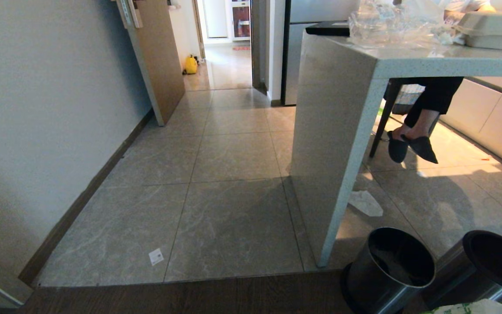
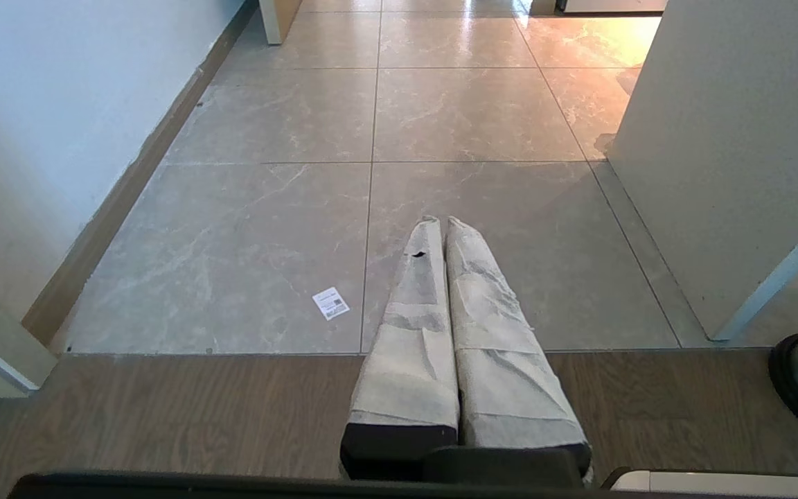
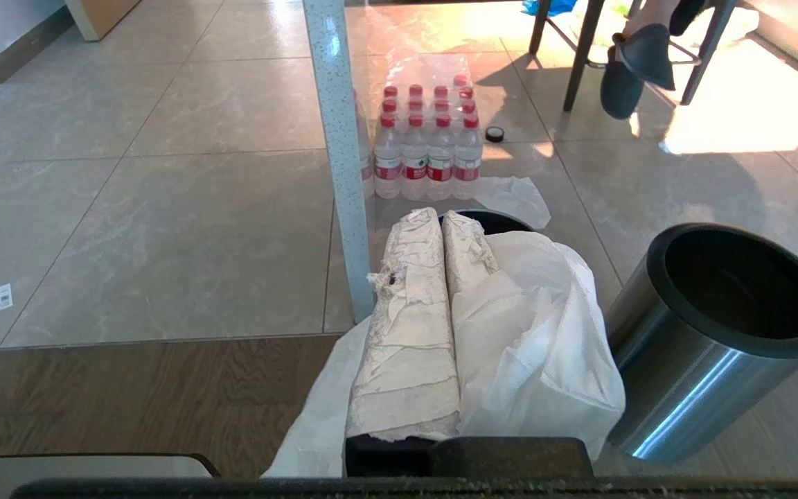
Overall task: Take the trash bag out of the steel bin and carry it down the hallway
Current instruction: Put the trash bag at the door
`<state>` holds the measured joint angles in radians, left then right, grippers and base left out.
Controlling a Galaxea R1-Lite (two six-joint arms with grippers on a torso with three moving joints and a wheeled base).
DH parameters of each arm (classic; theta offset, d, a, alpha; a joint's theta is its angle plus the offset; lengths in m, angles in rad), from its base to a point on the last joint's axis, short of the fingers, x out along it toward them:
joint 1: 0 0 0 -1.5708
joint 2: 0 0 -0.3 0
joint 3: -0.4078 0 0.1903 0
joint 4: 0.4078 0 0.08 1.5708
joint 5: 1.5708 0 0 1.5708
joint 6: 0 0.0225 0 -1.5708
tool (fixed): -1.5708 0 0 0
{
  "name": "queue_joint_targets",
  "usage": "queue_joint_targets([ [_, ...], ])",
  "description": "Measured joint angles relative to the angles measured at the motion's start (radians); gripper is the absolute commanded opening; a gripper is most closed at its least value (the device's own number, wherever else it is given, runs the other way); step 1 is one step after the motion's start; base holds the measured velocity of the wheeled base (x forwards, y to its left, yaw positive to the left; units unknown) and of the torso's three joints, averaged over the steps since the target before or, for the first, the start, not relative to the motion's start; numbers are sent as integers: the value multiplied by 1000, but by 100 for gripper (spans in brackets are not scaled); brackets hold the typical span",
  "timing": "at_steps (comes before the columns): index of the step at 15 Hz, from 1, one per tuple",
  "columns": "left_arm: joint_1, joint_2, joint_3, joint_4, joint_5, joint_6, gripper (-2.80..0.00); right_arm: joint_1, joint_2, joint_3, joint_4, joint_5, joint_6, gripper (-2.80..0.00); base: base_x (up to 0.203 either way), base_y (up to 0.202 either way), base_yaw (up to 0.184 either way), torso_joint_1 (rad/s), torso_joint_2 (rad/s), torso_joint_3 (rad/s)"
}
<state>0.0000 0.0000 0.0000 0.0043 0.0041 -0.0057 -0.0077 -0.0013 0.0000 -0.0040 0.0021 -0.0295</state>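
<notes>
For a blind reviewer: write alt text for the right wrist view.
The right gripper, fingers wrapped in white tape, is shut on a thin white plastic trash bag; beside it stands a round brushed-steel bin with a black rim on the floor.

A pale stone counter point(image 1: 338, 131) stands on the tiled floor, with crumpled clear wrappings point(image 1: 386, 24) and a white lidded box point(image 1: 493, 28) on top. Beside its leg stands a pack of water bottles point(image 3: 427, 138); beyond it a seated person's slippered feet point(image 1: 410, 146) hang crossed. A small paper label point(image 1: 156, 256) lies on the tiles, well apart from the counter.
</notes>
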Motion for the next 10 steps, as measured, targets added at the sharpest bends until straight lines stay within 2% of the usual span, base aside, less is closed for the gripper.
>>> queue_joint_targets([
  [10,0,0,0,0,0,0,-280,0,0,0,0,0,-2,-280,0,0,0,0,0,0],
])
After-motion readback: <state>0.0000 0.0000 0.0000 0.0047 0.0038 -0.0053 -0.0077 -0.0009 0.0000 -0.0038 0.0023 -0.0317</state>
